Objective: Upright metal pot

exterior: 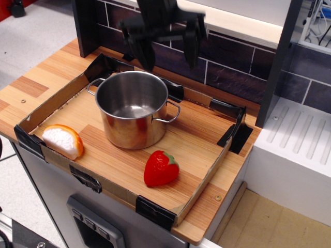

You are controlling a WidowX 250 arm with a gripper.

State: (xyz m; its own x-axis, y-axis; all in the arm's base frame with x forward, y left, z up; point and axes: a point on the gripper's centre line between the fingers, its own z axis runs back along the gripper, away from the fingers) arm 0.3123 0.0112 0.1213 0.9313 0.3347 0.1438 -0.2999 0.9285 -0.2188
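The metal pot [133, 107] stands upright near the tray's [204, 178] rear-left corner. The gripper [168, 51] hangs above it — fingers spread, holding nothing. Retract vertically — avoid clipping the rim or wire handles.

The pot [133, 108] stands upright in the tray [204, 178] on the counter [31, 85]; my fingers [146, 50] hang spread above it, empty.

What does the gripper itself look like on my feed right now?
The gripper is all black with a wide crossbar body and two long, tapering jaws hanging from its ends. Motion blur hides finer detail; no markings or cables are readable, and the arm above is cropped out.
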